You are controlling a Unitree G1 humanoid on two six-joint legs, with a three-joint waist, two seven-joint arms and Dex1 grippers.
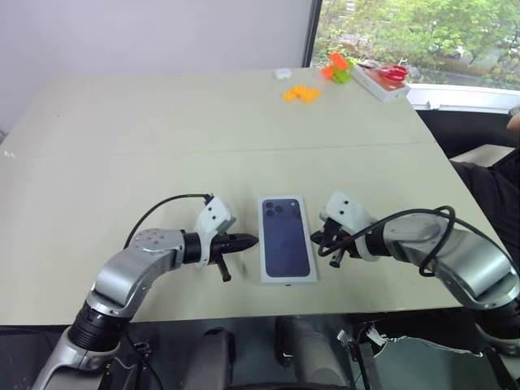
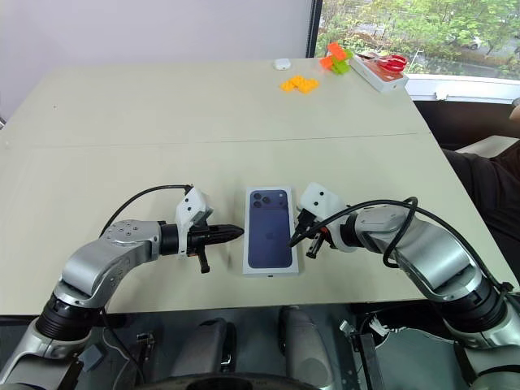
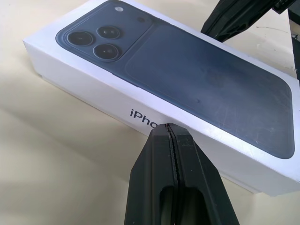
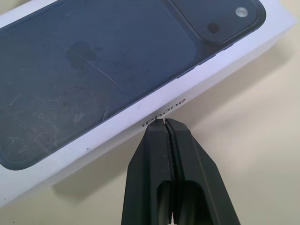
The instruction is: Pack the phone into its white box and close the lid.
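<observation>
While the lid point(image 1: 287, 238) sits seated over the white box, phone picture facing up, near the front edge of the worktop point(image 1: 162, 138), you have a hand on each long side. The left hand point(image 1: 248, 241) has its fingers pressed together, holding nothing, tips just beside the lid's wall at nine o'clock of the box. The right hand point(image 1: 323, 240) is likewise pressed together and empty, tips close against the opposite wall at three o'clock. Whether either tip actually touches the cardboard, you cannot tell. The phone itself is hidden, presumably inside.

Expect the package to feel light and stiff but not rigid: the cardboard walls will likely flex if you squeeze hard. The printed top looks glossy and scuffed, so it may be slippery. Judge the long side walls the best place to bear on, one hand each side, or press down on the top near the corners to settle the lid evenly. A push from one side alone would probably slide the whole box.

Your worktop is a smooth, pale, matt surface. At twelve to one o'clock, well apart, lie orange blocks point(image 1: 301, 93), a small white object point(image 1: 283, 73) and a white tray point(image 1: 380, 80), beside the window.
</observation>
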